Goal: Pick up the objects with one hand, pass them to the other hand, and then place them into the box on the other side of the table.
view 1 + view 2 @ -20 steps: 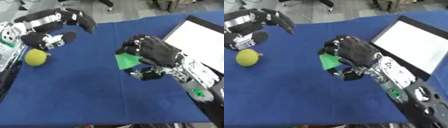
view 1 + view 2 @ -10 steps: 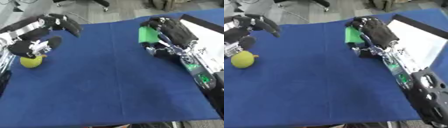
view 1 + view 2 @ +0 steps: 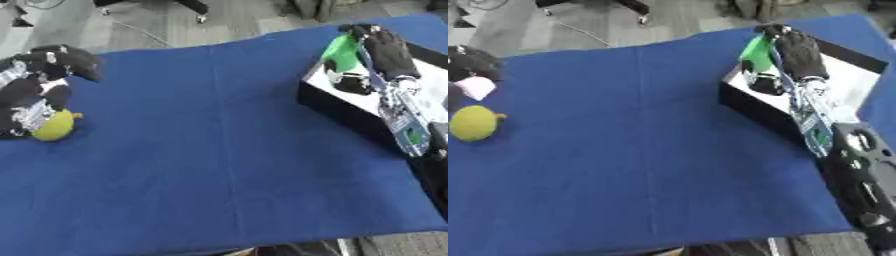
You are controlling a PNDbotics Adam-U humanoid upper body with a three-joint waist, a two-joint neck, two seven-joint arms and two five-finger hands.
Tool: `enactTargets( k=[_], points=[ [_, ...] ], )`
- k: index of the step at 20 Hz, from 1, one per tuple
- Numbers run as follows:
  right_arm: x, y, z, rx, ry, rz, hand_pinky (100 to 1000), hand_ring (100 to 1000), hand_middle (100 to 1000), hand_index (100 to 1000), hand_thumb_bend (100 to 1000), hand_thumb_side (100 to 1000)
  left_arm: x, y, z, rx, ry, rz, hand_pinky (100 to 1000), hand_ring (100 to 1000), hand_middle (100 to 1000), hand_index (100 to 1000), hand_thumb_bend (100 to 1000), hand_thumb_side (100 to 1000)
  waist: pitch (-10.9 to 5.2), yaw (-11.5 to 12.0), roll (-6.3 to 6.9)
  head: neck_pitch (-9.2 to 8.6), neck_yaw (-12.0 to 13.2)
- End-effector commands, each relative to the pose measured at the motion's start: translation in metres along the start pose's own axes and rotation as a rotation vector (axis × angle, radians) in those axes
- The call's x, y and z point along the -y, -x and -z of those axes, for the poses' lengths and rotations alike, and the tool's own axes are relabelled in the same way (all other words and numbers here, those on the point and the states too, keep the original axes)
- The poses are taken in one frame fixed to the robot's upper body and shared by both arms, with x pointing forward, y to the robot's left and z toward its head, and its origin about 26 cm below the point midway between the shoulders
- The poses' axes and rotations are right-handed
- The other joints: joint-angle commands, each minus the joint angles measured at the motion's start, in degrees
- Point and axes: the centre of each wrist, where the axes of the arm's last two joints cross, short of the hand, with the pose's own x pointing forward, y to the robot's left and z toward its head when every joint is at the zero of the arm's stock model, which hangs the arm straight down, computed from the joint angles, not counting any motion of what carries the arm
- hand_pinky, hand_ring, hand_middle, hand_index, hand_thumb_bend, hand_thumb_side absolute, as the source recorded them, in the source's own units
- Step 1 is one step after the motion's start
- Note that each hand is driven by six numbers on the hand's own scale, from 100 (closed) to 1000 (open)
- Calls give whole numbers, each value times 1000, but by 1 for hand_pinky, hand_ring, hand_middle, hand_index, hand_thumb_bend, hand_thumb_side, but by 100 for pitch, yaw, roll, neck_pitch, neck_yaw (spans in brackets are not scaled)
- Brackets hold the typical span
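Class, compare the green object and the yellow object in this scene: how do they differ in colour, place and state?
The green object is held in the right hand above the box at the table's right side; the yellow object lies on the blue cloth at the left, beside the left hand. The yellow one looks round; the green one longer. Both are small.

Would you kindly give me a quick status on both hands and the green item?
Right hand shut on green object, over the box edge. Left hand open beside yellow fruit. Nothing blocking the box.
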Motion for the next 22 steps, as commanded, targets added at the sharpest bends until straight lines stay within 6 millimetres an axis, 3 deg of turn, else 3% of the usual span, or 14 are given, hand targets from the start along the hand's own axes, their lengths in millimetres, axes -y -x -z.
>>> enactTargets(
  k=[1, 2, 3, 4, 7, 12, 14, 16, 18, 19, 22],
  points=[
    [9, 24, 6, -93, -45, -50, 807, 828, 582, 967, 100, 198, -10, -2, -9, -34, -58, 51, 799, 730, 782, 821, 100, 588, -83, 15, -34, -15, -44],
    [10, 28, 6, -112, -86, -73, 824, 854, 666, 984, 100, 197, -10, -1, -12, -51, -68, 61, 799, 731, 782, 822, 100, 585, -84, 18, -39, -15, -45],
    [12, 30, 6, -122, -119, -95, 824, 854, 666, 984, 100, 197, -9, 0, -14, -63, -74, 70, 799, 731, 782, 822, 100, 585, -85, 19, -42, -15, -45],
    [16, 33, 7, -128, -141, -131, 876, 916, 878, 1000, 100, 205, -9, 2, -16, -78, -79, 76, 800, 733, 784, 826, 100, 556, -86, 22, -48, -15, -42],
    [39, 34, 11, -140, -149, -242, 920, 975, 1000, 1000, 100, 280, -8, 8, -25, -125, -91, 95, 801, 737, 789, 833, 100, 489, -89, 14, -60, -15, -29],
    [72, 23, 10, -110, -94, -294, 945, 1000, 1000, 1000, 100, 241, -9, 16, -35, -173, -93, 111, 803, 743, 794, 839, 100, 437, -95, -2, -68, -15, -33],
    [80, 19, 10, -83, -119, -308, 951, 1000, 1000, 1000, 100, 281, -8, 18, -37, -185, -96, 111, 802, 742, 795, 839, 100, 445, -100, -3, -73, -15, -37],
    [81, 18, 9, -58, -200, -327, 956, 1000, 1000, 1000, 100, 380, -8, 20, -38, -192, -97, 109, 802, 742, 794, 838, 100, 451, -106, 0, -85, -15, -52],
    [81, 16, 8, -44, -248, -333, 952, 1000, 1000, 1000, 100, 304, -8, 21, -38, -195, -97, 108, 802, 742, 794, 838, 100, 450, -102, 5, -86, -15, -49],
    [83, 13, 6, -33, -237, -321, 947, 1000, 1000, 1000, 100, 215, -8, 21, -38, -197, -96, 110, 802, 742, 794, 838, 100, 445, -95, 4, -82, -15, -34],
    [93, -5, -3, 71, -108, -250, 930, 987, 977, 1000, 100, 100, -12, 20, -40, -204, -98, 129, 802, 742, 794, 839, 100, 421, -73, -9, -74, -15, 52]
  ],
)
